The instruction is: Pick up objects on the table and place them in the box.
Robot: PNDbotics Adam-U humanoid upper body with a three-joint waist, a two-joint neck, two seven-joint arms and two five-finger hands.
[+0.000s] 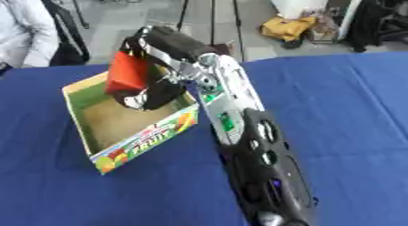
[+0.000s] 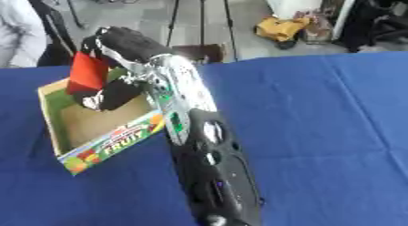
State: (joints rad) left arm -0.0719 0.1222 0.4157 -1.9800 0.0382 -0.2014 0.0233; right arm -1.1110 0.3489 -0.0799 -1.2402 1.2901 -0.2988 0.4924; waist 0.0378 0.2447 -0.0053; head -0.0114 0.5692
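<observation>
While my right arm (image 1: 255,166) rises from six o'clock across the blue table (image 1: 343,111), my right hand (image 1: 151,95) curls round a thick red block (image 1: 127,72), holding it upright above the open cardboard box (image 1: 119,122) at ten o'clock, its front printed with fruit.

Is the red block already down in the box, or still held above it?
Still held: the right robot hand has its fingers curled round the red block, which hangs above the open box, not on its floor.
</observation>
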